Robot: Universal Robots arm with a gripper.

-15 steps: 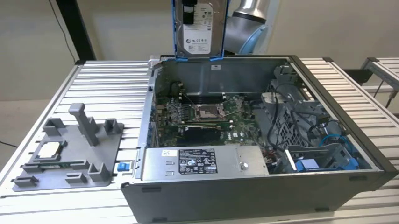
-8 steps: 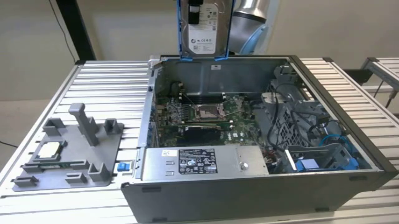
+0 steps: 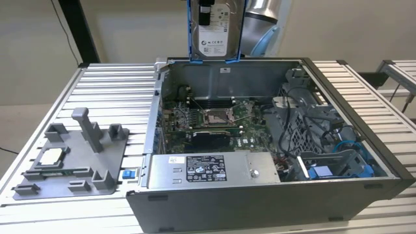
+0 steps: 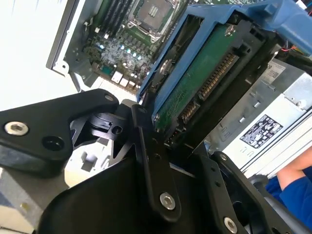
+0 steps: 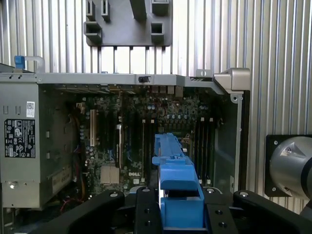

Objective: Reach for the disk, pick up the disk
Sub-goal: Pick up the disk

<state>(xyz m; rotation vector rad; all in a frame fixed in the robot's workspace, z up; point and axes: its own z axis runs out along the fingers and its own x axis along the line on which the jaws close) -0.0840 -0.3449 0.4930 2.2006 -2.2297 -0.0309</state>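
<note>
The disk point(image 3: 213, 27) is silver-grey with a white printed label, framed by blue rails; in the second wrist view its underside point(image 4: 202, 80) is a green circuit board. The fingers point(image 4: 151, 161) are matt black with silver screws. The computer case point(image 3: 260, 204) is dark grey, its motherboard point(image 3: 215, 122) green, its power supply point(image 3: 215, 168) pale grey with a black-and-white sticker. The surface point(image 3: 114, 80) is ribbed silver metal. A mid-grey fixture point(image 3: 75, 161) near its edge carries a silver chip point(image 3: 50, 156).

Case point(image 3: 260, 204): open, below the tool
Motherboard point(image 5: 131, 141): inside case, under the tool
Fixture point(image 3: 71, 161): on surface point(image 3: 117, 87), well apart from the tool
</note>
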